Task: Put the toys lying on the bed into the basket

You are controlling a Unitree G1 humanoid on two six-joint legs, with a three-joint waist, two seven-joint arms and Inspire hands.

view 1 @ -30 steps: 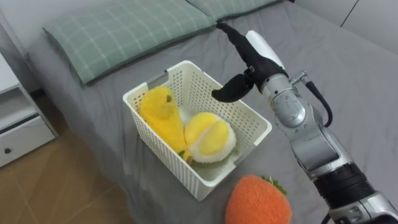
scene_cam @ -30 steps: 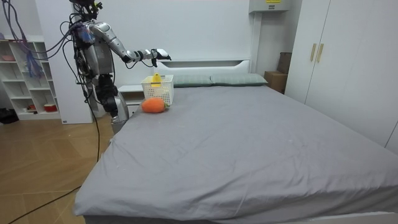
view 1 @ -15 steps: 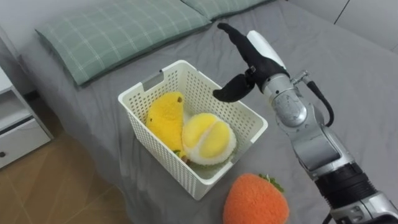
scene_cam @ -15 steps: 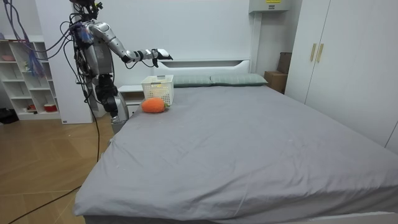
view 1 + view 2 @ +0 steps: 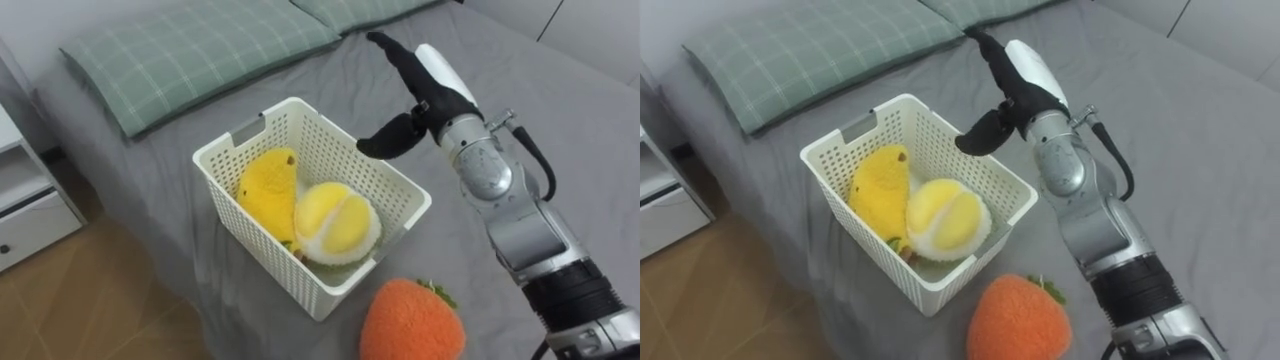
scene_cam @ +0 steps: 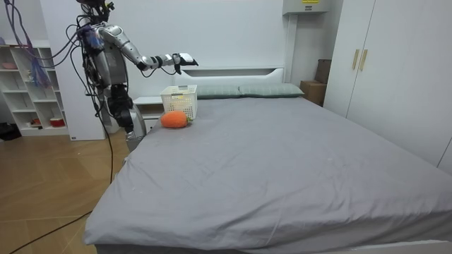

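Right hand (image 5: 428, 92), spread and empty, hovers beyond the basket (image 5: 222, 150); the orange plush (image 5: 412, 322) lies back toward the bed's (image 5: 590, 110) edge.

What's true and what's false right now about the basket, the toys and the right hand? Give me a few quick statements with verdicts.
1. The white basket stands on the bed. True.
2. The orange toy lies inside the basket. False: it lies on the bed just outside the basket, on the robot's side.
3. A long yellow toy and a round yellow toy lie in the basket. True.
4. The right hand grips a yellow toy. False: it is open and empty, raised above the basket's far side.
5. A checked pillow lies on the bed beyond the basket. True.
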